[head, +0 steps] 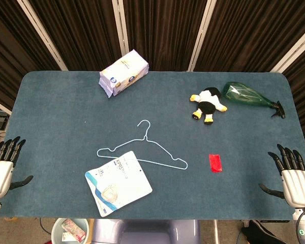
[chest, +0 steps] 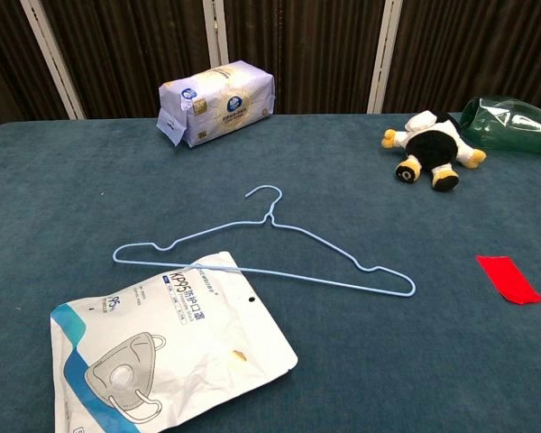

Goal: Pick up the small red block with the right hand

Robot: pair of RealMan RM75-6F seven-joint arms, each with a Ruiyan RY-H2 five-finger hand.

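Your right robot hand (head: pixel 296 178) waits empty at the tabletop's right edge, fingers apart. The small red block (head: pixel 216 162) lies flat toward the middle from it, long axis pointing to the far edge.

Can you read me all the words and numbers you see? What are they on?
"KP95": on the mask bag, by its top edge. The other print beside it is too small to read.
Tissue pack: printed, but too blurred to read.
Green bottle, red block, penguin toy: no writing shows.
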